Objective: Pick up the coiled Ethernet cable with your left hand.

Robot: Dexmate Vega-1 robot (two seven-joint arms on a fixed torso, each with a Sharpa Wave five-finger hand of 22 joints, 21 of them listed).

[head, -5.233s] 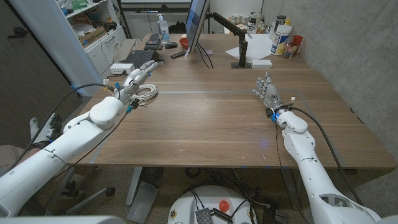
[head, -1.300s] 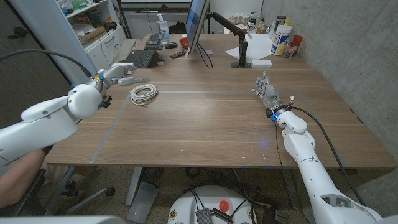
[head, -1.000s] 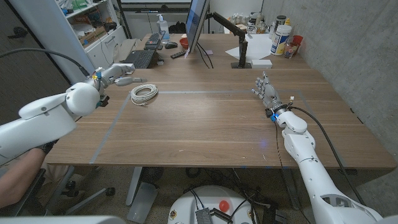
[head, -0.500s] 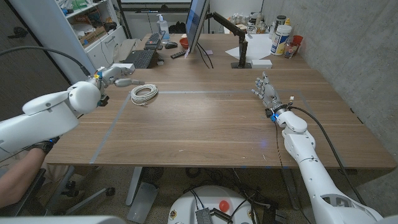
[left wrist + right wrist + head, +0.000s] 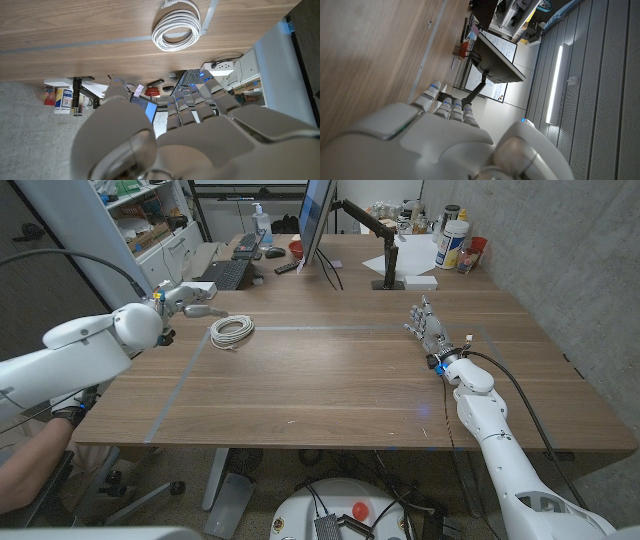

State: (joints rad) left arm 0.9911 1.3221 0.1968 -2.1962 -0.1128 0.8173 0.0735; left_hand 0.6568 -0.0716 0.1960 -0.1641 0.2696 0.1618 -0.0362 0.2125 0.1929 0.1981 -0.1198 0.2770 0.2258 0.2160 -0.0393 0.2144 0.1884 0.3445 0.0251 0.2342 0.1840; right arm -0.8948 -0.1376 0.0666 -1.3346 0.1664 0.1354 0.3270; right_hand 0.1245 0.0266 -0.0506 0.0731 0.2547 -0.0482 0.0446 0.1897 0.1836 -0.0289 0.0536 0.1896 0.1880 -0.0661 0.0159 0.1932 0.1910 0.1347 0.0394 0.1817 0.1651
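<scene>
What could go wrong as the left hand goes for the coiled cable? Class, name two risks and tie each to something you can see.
1. The left hand is apart from the coiled Ethernet cable, which lies flat on the table; fingers closing on so low a coil may slide over it or catch only a few loops.
2. A loose cable end sticks out of the coil, so lifting could let the coil unwind or drag.

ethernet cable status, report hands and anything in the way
Left robot hand open, beside cable. Right robot hand open, idle. Coiled Ethernet cable on table, untouched. Nothing in the way.
</scene>
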